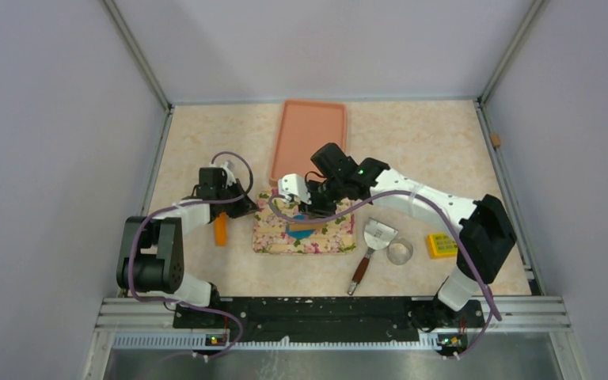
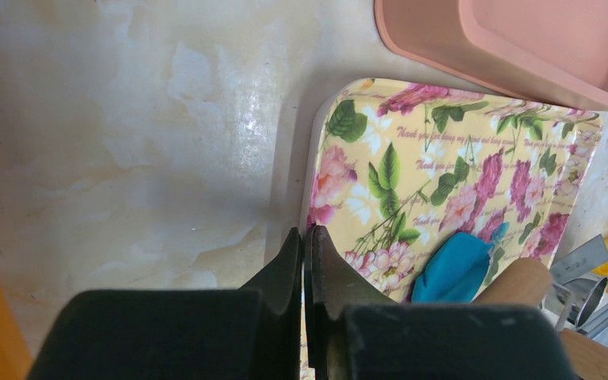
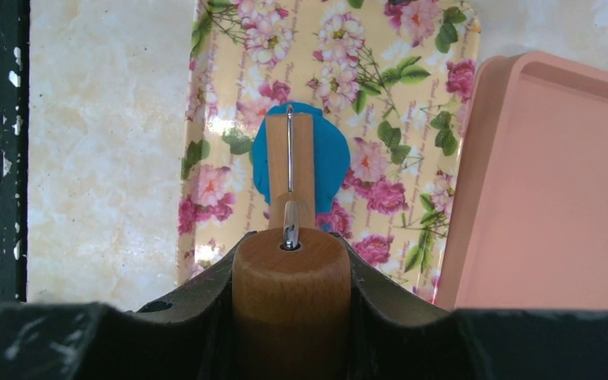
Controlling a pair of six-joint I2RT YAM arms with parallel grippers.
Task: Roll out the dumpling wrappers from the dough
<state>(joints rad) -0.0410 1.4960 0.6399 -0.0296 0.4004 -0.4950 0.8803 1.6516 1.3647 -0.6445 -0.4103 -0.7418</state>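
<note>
The blue dough [image 3: 331, 155] lies flattened on the floral tray [image 3: 412, 95], partly under a wooden roller [image 3: 290, 158]. My right gripper [image 3: 291, 241] is shut on the roller's wooden handle [image 3: 290, 293], over the tray's middle [image 1: 317, 207]. From the left wrist the dough [image 2: 455, 269] and the roller [image 2: 522, 281] show at lower right. My left gripper [image 2: 307, 231] is shut with nothing between its fingers, tips at the floral tray's left edge [image 2: 317, 158]. In the top view it [image 1: 247, 207] sits by the tray's far left corner. No dumpling wrappers show in any view.
A pink tray [image 1: 309, 138] stands just behind the floral tray [image 1: 273, 237]. To the right lie a scraper with a wooden handle [image 1: 372, 245], a metal ring cutter [image 1: 400, 252] and a yellow brick [image 1: 442, 245]. An orange object [image 1: 220, 229] lies left of the floral tray.
</note>
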